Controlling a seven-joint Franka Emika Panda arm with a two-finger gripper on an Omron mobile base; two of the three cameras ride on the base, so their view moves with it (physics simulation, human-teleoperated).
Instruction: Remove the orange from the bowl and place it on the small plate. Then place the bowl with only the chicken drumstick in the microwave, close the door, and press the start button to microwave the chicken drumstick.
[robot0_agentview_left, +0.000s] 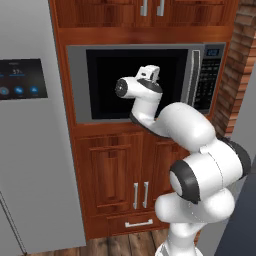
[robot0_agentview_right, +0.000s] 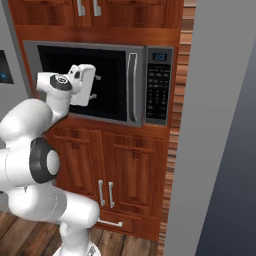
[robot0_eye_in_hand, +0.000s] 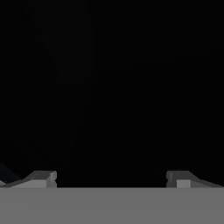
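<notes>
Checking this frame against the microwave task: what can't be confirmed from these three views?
- Whether the bowl sits inside the microwave: the dark window of the door lets nothing through in both base views.
- What the gripper faces: the hand view is black above its open fingers.
- Keypad labels and the blue display's reading: too small in both base views.

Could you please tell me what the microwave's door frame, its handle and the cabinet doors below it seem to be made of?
The grey-framed microwave door looks like brushed steel with a matte, even sheen around a dark glassy window. Its curved vertical silver handle looks like polished metal, brighter, with a highlight along its length. The reddish-brown cabinet doors look like varnished wood, with visible grain and raised panels. All of it is rendered, so this is only appearance.
</notes>
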